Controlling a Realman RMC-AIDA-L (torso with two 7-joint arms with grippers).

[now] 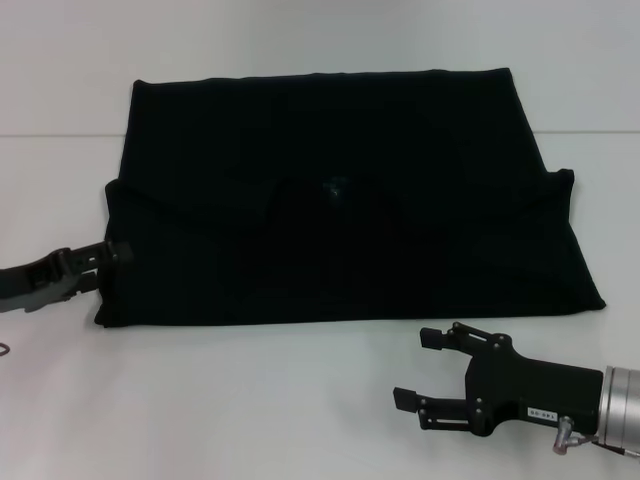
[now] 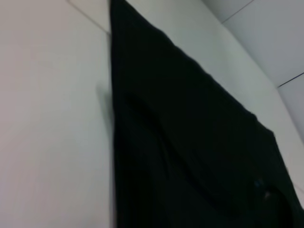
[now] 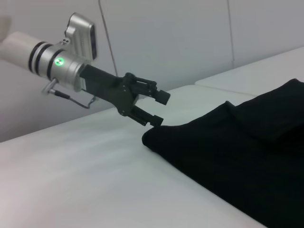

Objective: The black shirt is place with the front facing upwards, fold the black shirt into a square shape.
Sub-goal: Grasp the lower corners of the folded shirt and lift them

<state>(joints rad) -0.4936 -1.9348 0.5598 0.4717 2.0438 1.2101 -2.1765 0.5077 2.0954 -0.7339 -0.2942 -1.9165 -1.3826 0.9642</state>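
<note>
Mid-fold: left gripper (image 1: 112, 256), open, at the black shirt's (image 1: 340, 230) 9 o'clock edge; right gripper (image 1: 425, 368) wide, idle at 5 o'clock. Next: pinch that edge.

My head camera looks down over the whole black shirt (image 1: 350, 200); left wrist skims close along it; right wrist, low, shares the left tool (image 3: 156, 109).

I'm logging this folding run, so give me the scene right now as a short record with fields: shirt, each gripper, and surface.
shirt: large black cloth T-shirt, lying flat and already partly folded, small blue neck tag showing near the middle
left gripper: open, at the shirt's left edge near its front corner
right gripper: open, above the table in front of the shirt, clear of the cloth
surface: white table
</note>
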